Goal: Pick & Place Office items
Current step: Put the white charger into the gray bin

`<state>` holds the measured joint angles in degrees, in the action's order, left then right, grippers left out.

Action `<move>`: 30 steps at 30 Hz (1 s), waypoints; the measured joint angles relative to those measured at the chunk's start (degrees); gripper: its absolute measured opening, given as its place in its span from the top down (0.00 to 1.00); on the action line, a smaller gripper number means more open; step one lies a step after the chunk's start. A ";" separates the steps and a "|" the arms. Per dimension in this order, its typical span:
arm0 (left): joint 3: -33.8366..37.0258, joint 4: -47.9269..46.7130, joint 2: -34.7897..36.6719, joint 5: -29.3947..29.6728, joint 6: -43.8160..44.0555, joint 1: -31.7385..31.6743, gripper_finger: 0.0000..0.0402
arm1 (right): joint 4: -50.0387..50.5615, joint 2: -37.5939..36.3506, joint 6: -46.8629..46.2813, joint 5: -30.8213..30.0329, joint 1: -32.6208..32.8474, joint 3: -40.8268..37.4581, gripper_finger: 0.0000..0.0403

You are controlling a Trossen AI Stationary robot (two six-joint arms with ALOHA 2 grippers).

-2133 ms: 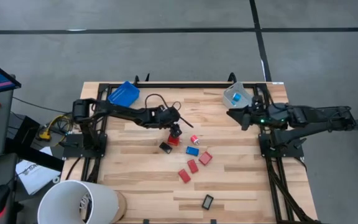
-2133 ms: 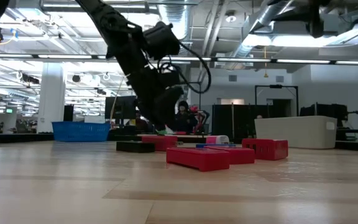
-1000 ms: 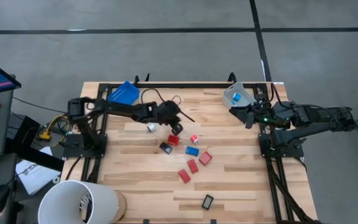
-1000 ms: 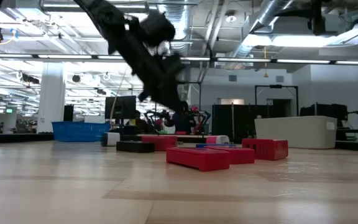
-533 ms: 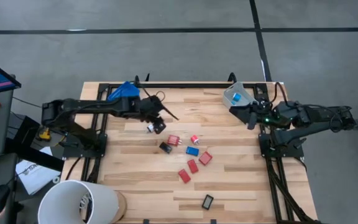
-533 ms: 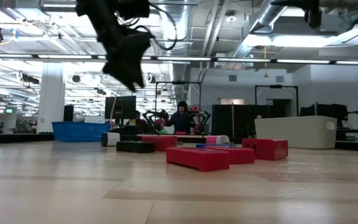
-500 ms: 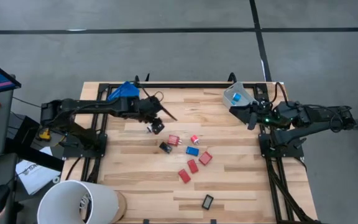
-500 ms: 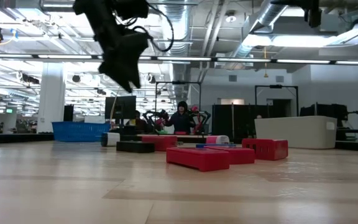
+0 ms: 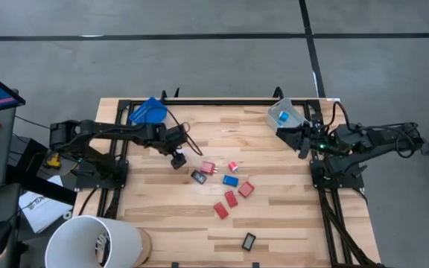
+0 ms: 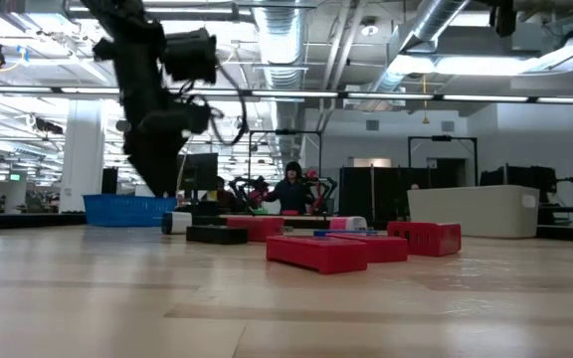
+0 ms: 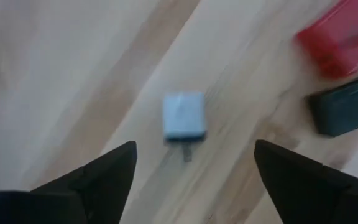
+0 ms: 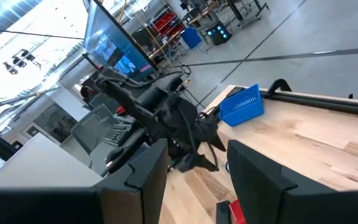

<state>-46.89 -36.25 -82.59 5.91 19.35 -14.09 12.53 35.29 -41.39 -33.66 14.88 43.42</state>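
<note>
The office items lie mid-table in the high view: red blocks [image 9: 208, 167] [image 9: 246, 189] [image 9: 226, 205], a blue block [image 9: 230, 180], a black rectangle [image 9: 198, 177], another with a light face [image 9: 249, 240], and a small red-and-white bit [image 9: 233, 166]. A small white bit [image 11: 184, 116] lies flat on the wood. My left gripper [image 9: 177, 160] [image 11: 194, 146] hangs open above it, one finger to each side, touching nothing. My right gripper [image 9: 287, 136] [image 12: 196, 149] waits open by the table's right edge.
A blue tray [image 9: 148, 112] sits at the far left corner and a clear bin [image 9: 284, 115] holding a blue piece at the far right corner. A white bucket [image 9: 95, 242] stands off the near left corner. Bare wood lies along the near edge. A person [image 10: 291, 187] stands far behind the table.
My left gripper has travelled from above the red and black pieces toward the table's left edge and now stands over the small white bit. The white bit has newly come to lie on the wood.
</note>
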 joint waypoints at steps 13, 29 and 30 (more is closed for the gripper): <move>7.57 13.74 0.00 -1.72 -1.42 -2.05 0.36 | -0.24 0.00 -0.61 -1.19 1.83 0.00 0.60; 10.75 18.26 0.00 -1.96 -3.03 -4.02 0.39 | -0.22 0.00 -0.63 -1.39 1.83 0.00 0.60; 11.01 18.82 0.00 -1.98 -3.04 -4.02 0.39 | -0.22 0.00 -0.63 -1.39 1.83 0.00 0.60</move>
<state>-35.88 -17.44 -82.59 3.92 16.32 -18.11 12.32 35.29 -42.02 -35.05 16.71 43.42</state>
